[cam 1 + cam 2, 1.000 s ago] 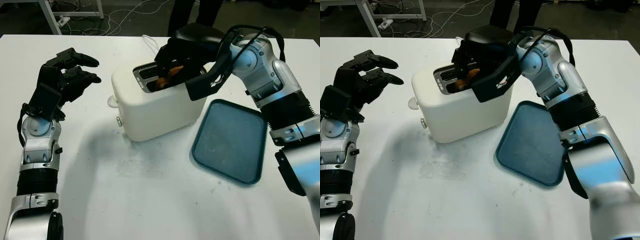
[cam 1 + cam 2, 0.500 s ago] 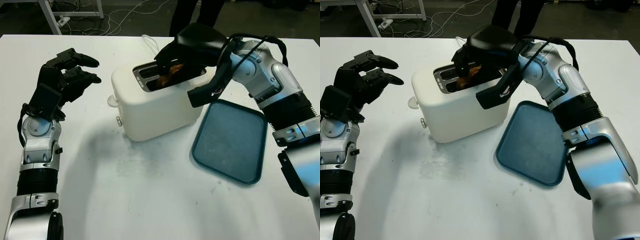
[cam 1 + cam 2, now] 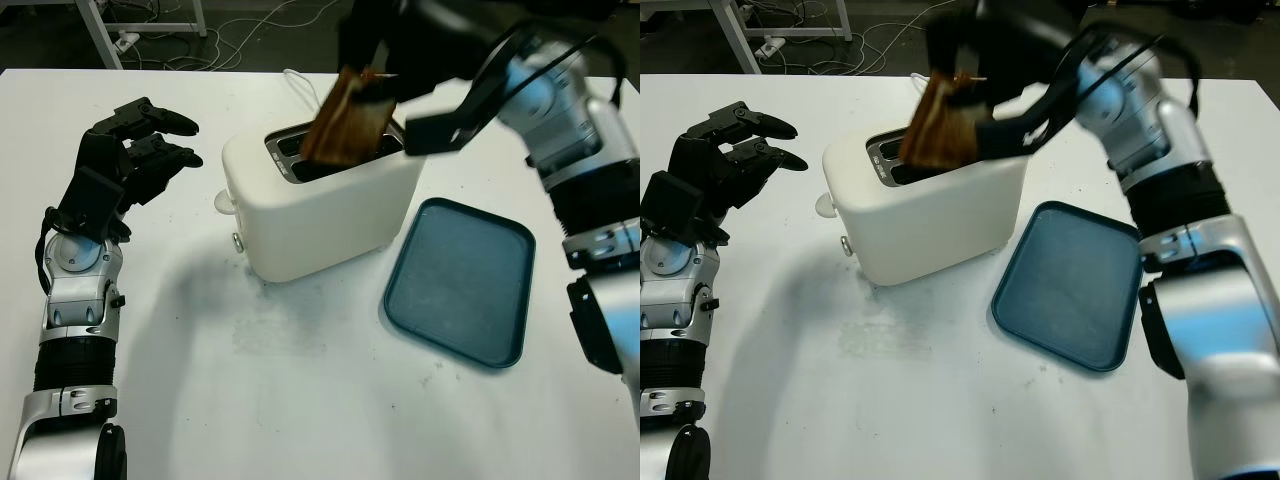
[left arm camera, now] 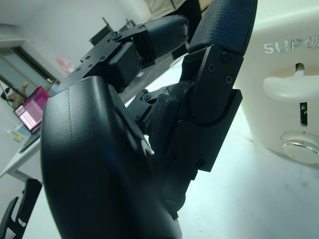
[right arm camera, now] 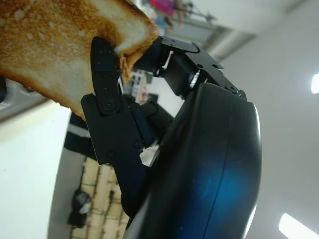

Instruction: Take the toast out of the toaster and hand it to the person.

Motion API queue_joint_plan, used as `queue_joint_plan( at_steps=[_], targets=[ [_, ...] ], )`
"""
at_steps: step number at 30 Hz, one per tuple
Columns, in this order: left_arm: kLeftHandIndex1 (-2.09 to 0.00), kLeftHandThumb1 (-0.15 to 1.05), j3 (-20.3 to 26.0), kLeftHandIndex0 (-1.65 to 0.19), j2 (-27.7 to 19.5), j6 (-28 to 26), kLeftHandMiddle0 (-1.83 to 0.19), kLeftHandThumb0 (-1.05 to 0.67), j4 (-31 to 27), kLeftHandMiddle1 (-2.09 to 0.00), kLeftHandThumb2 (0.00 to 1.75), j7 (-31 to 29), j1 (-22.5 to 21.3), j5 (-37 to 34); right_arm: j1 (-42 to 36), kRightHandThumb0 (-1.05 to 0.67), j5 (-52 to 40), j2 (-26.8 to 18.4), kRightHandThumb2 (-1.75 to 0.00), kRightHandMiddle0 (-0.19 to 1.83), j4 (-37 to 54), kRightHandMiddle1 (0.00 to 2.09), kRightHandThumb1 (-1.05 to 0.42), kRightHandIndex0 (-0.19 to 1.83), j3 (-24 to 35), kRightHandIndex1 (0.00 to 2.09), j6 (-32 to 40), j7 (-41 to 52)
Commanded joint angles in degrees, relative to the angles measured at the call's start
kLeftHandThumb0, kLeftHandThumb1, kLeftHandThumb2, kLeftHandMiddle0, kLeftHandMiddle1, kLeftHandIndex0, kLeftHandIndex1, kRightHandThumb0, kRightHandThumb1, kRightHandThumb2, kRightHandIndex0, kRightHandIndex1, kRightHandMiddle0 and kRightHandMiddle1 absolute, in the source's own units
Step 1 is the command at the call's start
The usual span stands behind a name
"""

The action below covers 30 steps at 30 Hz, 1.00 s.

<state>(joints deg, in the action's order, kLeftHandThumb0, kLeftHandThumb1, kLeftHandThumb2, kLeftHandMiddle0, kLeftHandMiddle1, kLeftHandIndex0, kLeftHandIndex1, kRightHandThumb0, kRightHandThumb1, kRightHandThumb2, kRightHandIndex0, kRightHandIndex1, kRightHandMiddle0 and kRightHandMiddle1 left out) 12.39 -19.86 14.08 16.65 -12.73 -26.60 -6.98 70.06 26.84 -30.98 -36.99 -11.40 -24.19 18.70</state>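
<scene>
Toast (image 3: 345, 125) — browned, square slice — pinched in right hand (image 3: 385, 55) above smooth cream toaster (image 3: 320, 205); left hand (image 3: 135, 150) open.

A blue tray (image 3: 463, 283) is lying on the white surface (image 3: 300, 400). Cables (image 3: 240, 35) are trailing across the floor beyond its far edge.

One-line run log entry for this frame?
right hand: shut on toast, lifted above toaster slot | left hand: open, left of toaster | tray: right of toaster
</scene>
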Motion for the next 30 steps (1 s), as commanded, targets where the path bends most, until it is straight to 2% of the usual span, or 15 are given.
queue_joint_plan(
  at_steps=[1, 2, 3, 7, 9, 11, 12, 14, 16, 18, 21, 25, 30],
  targets=[
    [-0.93, 0.92, 0.2, -0.73, 0.3, -0.2, -0.88, -1.05, -0.5, -0.88, 0.05, -0.1, 0.0, -0.8, 1.6, -0.48, -2.0, -1.1, -0.48, 0.68, -0.2, 1.74, -0.92, 1.00, 2.1, 1.75, 1.9, -0.2],
    [-0.93, 0.92, 0.2, -0.73, 0.3, -0.1, -0.88, -1.05, -0.4, -0.88, 0.05, -0.2, 0.0, -0.9, 1.8, -0.49, -2.5, -1.5, -0.48, 0.69, -0.6, 1.72, -0.92, 0.98, 2.7, 1.75, 1.6, -0.6],
    [-0.93, 0.92, 0.2, -0.73, 0.2, 0.1, -0.88, -1.05, -0.3, -0.88, 0.04, -0.2, 0.0, -0.9, 2.2, -0.49, -3.1, -2.0, -0.48, 0.71, -1.3, 1.67, -0.92, 0.99, 3.4, 1.64, 1.3, -0.8],
    [-0.92, 0.92, 0.3, -0.72, 0.2, 0.3, -0.88, -1.05, 0.0, -0.88, 0.04, -0.1, 0.0, -0.8, 3.4, -0.50, -4.1, -3.4, -0.47, 0.72, -5.0, 1.74, -0.92, 0.99, 5.2, 1.74, 0.8, -2.5],
    [-0.92, 0.92, 0.3, -0.73, 0.1, 0.4, -0.88, -1.05, 0.0, -0.88, 0.05, -0.1, 0.1, -0.7, 4.0, -0.51, -4.6, -3.8, -0.46, 0.76, -7.8, 1.30, -0.92, 1.00, 5.8, 1.74, 0.9, -3.4],
    [-0.93, 0.92, 0.3, -0.72, 0.2, 0.4, -0.88, -1.05, 0.0, -0.88, 0.05, 0.0, 0.1, -0.8, 4.1, -0.51, -5.3, -4.1, -0.45, 0.92, -11.5, 0.85, -0.92, 1.07, 6.5, 1.75, 0.4, -4.4],
    [-0.93, 0.92, 0.3, -0.73, 0.2, 0.2, -0.88, -1.05, -0.1, -0.88, 0.05, 0.0, 0.1, -0.8, 4.1, -0.51, -6.0, -4.1, -0.46, 0.95, -13.7, 0.83, -0.92, 1.08, 7.1, 1.75, 0.5, -4.7],
    [-0.93, 0.92, 0.3, -0.73, 0.2, 0.4, -0.88, -1.05, 0.0, -0.88, 0.05, 0.1, 0.2, -0.8, 3.9, -0.47, -7.3, -4.1, -0.47, 0.84, -18.4, 1.52, -0.92, 1.08, 8.3, 1.75, 0.3, -6.3],
    [-0.93, 0.92, 0.3, -0.72, 0.2, 1.0, -0.88, -1.05, 0.4, -0.88, 0.05, 0.1, 0.2, -0.6, 3.5, -0.44, -8.1, -3.9, -0.46, 0.82, -22.1, 1.69, -0.92, 1.06, 9.2, 1.75, 1.3, -8.6],
    [-0.93, 0.92, 0.4, -0.71, 0.2, 1.4, -0.87, -1.05, 0.6, -0.89, 0.05, 0.2, 0.2, -0.5, 3.2, -0.42, -9.0, -3.5, -0.47, 0.76, -25.0, 1.73, -0.92, 1.01, 10.2, 1.75, 3.9, -10.6],
    [-0.94, 0.92, 0.4, -0.71, 0.1, 1.1, -0.87, -1.05, 0.5, -0.90, 0.06, 0.3, 0.5, -0.5, 1.3, -0.35, -14.4, -2.0, -0.48, 0.69, -29.3, 1.74, -0.92, 0.89, 14.7, 1.75, 8.1, -11.6],
    [-0.95, 0.92, 0.7, -0.70, -0.1, 1.2, -0.86, -1.05, 0.7, -0.90, 0.06, -0.1, 0.6, -0.9, -1.8, -0.32, -18.3, -0.4, -0.47, 0.65, -32.5, 1.75, -0.92, 0.86, 18.2, 1.75, 12.0, -15.6],
    [-0.97, 0.92, 0.7, -0.69, -0.2, 1.1, -0.86, -1.05, 0.7, -0.92, 0.06, -0.1, 0.6, -0.7, -5.4, -0.33, -23.9, 1.9, -0.50, 0.62, -32.8, 1.75, -0.92, 0.90, 22.5, 1.75, 14.0, -15.1]
  ],
)
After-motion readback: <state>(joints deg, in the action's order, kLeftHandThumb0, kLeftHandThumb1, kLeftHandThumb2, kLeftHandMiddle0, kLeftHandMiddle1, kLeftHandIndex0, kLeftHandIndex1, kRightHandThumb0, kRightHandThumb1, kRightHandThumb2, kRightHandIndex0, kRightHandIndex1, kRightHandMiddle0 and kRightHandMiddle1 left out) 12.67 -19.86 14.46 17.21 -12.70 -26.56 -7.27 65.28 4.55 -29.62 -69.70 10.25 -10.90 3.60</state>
